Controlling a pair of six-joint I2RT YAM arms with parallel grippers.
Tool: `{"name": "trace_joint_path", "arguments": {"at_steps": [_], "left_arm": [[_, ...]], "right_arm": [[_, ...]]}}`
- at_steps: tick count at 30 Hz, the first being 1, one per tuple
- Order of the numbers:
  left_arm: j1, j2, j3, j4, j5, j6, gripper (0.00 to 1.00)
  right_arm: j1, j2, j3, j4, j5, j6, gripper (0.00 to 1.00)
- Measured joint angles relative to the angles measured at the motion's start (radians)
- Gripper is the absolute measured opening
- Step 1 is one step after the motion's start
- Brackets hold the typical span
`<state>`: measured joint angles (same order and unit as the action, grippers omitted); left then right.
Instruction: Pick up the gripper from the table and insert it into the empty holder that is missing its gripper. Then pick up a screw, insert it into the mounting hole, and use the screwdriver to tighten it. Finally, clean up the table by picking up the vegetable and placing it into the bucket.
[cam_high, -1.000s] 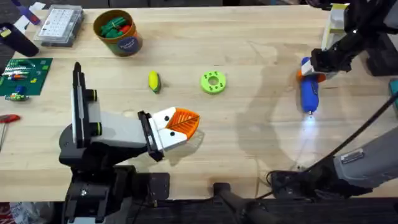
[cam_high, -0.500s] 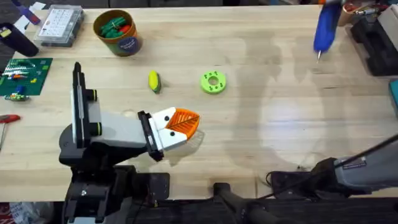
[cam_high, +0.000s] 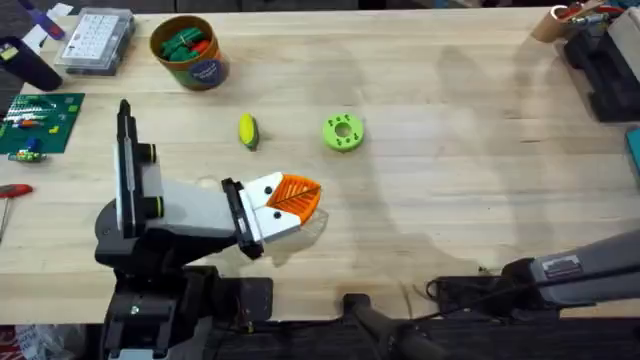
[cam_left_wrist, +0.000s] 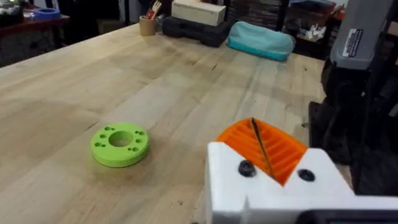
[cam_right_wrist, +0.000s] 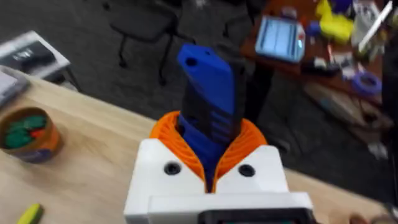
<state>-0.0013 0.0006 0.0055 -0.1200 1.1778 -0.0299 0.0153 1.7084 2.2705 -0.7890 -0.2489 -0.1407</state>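
Note:
My right gripper is shut on the blue screwdriver, which stands up between its orange pads; this view looks down past the table's far edge. The yellow vegetable with a green end lies on the table left of centre, about a hand's width beyond my left gripper. That gripper rests low over the wood, shut with nothing between its pads. The orange-tan bucket stands at the far left with green and red pieces inside. The holder and mounting hole are out of view.
A green disc with holes lies right of the vegetable. A clear compartment box, a green circuit board and a red-handled tool sit along the left. A black case and a cup stand far right.
The right gripper lifted the blue screwdriver from the table's right side, carried it toward the far right corner, then out of the overhead view. The left arm has not moved.

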Motion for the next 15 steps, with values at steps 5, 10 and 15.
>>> {"name": "trace_joint_path", "arguments": {"at_steps": [5,10,15], "left_arm": [[0.0,0.0,0.0,0.0,0.0,0.0,0.005],[0.0,0.0,0.0,0.0,0.0,0.0,0.005],[0.0,0.0,0.0,0.0,0.0,0.0,0.005]], "right_arm": [[0.056,0.0,0.078,0.061,-0.056,0.009,0.021],[0.129,0.0,0.102,0.229,-0.248,0.076,0.021],[0.207,0.0,0.107,0.306,-0.382,0.125,0.021]]}}
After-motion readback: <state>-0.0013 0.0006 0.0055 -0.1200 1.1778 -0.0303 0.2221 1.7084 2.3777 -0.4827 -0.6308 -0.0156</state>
